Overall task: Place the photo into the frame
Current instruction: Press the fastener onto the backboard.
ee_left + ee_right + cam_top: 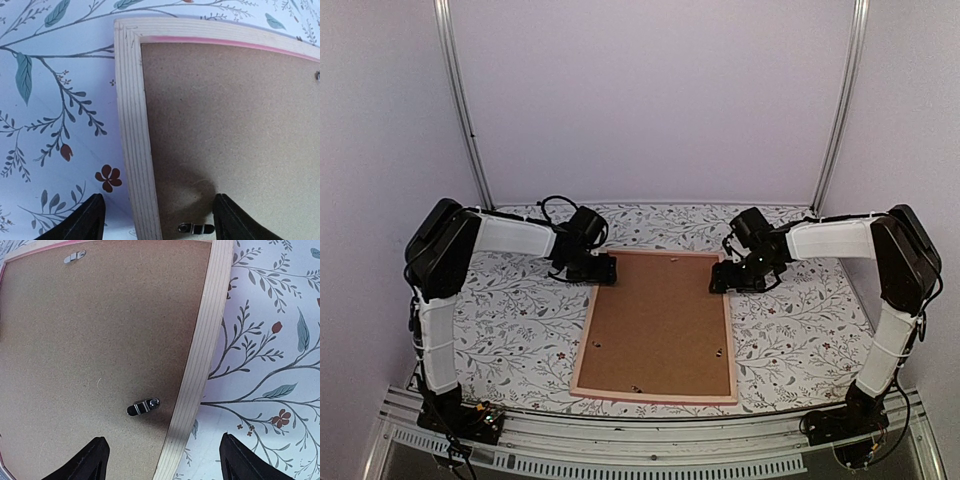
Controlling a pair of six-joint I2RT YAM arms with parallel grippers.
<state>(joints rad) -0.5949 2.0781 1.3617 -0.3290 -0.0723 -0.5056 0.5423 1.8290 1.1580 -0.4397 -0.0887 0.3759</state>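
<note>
The frame lies face down in the middle of the table, its pale ribbed back edge framing a brown backing board. The photo is not in view. My left gripper hovers open at the frame's far left corner, one finger over the cloth and one over the board. At the far right corner my right gripper is open and straddles the edge the same way. Neither holds anything.
Small metal turn clips sit on the board near each gripper, another along the far edge. A floral tablecloth covers the table. Purple walls and two metal posts close the back.
</note>
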